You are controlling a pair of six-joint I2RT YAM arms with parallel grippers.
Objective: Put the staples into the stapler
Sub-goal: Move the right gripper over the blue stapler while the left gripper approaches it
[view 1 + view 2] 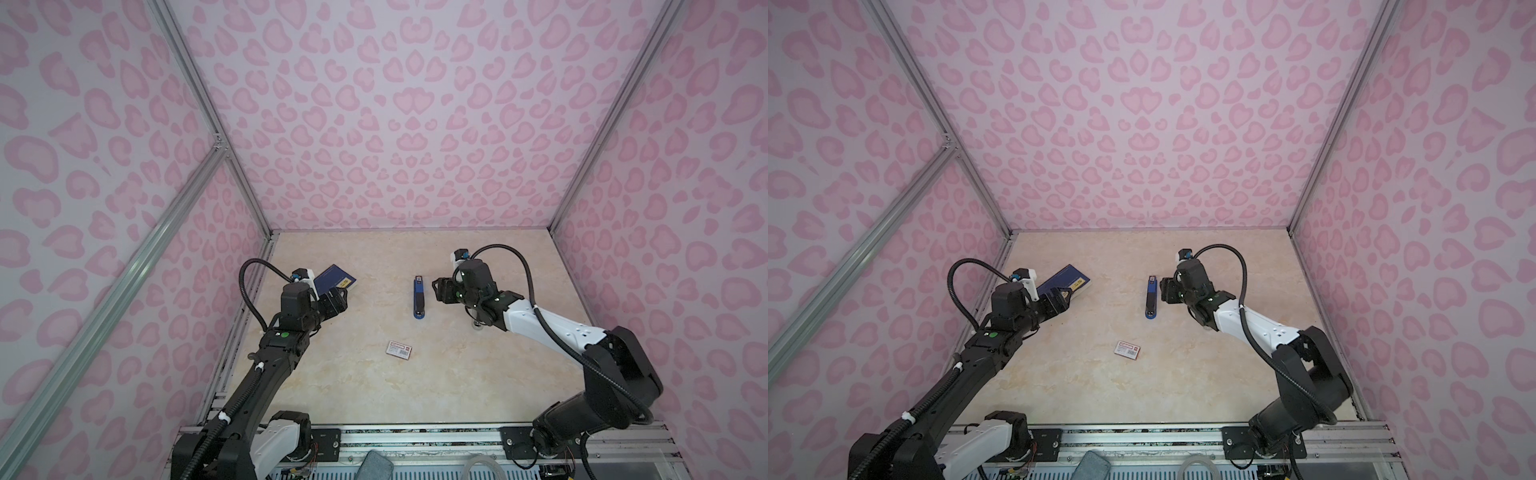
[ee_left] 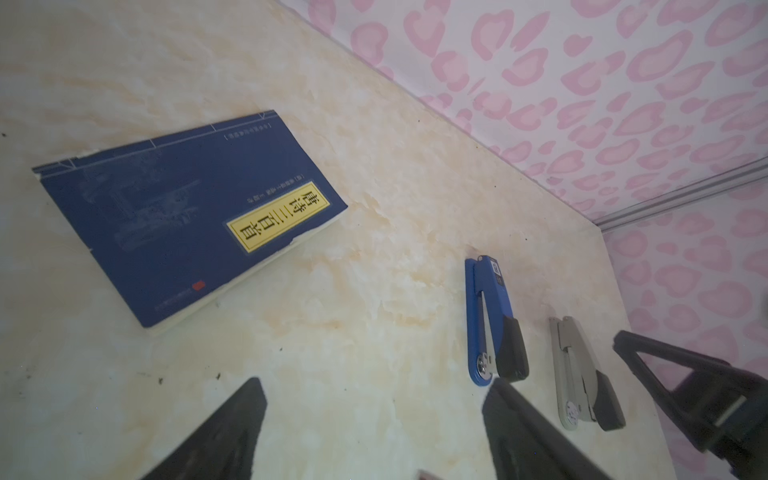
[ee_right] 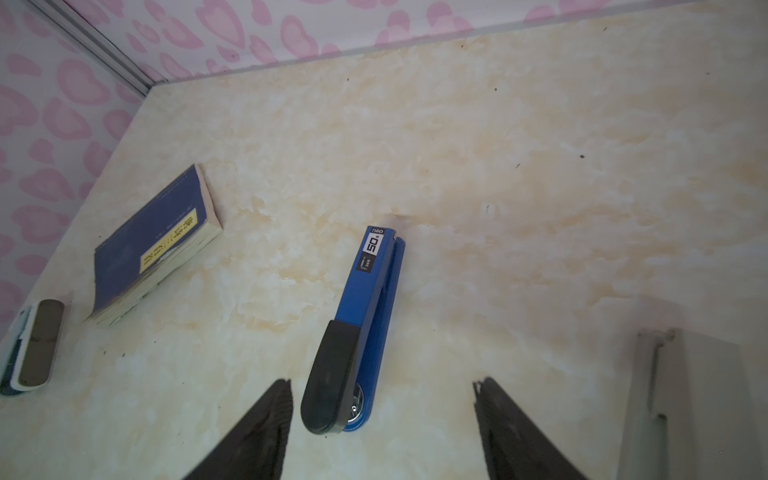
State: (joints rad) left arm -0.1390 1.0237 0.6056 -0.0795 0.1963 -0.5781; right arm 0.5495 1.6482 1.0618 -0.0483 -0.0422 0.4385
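Stapler [image 1: 419, 298] lies front-to-back, labelled end toward the back wall [image 1: 415, 124]; left claw [image 2: 376, 386] and right claw [image 3: 382, 384] both spread, empty.

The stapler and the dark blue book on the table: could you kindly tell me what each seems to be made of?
The stapler: smooth, glossy blue body, probably painted metal or hard plastic; matte black grip, likely plastic or rubber; a shiny metal plate at its mouth. The book: paper, with matte blue card cover and cream page edges.
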